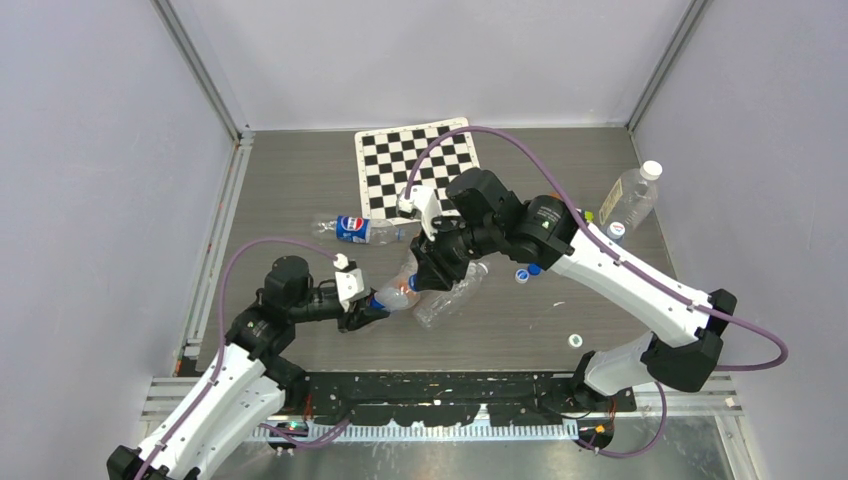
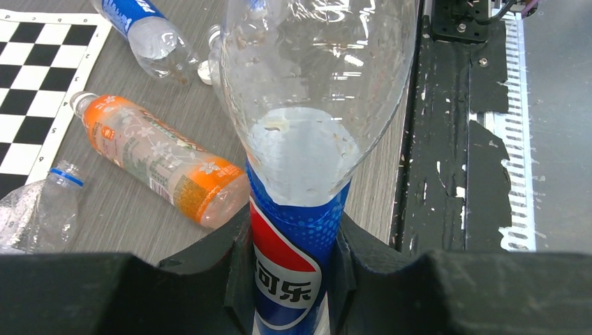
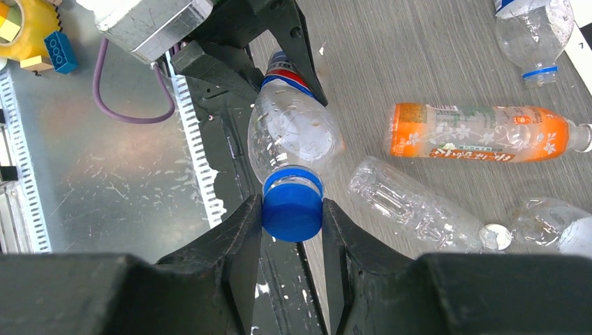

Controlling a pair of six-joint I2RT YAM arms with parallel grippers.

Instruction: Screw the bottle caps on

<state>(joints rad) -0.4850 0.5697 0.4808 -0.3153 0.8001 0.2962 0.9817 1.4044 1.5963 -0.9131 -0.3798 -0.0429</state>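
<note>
The clear bottle [image 2: 314, 84] is held tight around its body by the jaws of the left gripper [image 2: 293, 244], and the blue cap [image 3: 292, 202] on its neck is squeezed between the jaws of the right gripper [image 3: 292, 227].

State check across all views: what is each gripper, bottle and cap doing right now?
left gripper: shut on the held bottle's label end
right gripper: shut on the blue cap
held bottle: lifted off the table, empty
blue cap: on the held bottle's neck
orange bottle: lying on its side
far bottle: white cap on
loose caps: on the table, on no bottle
</note>
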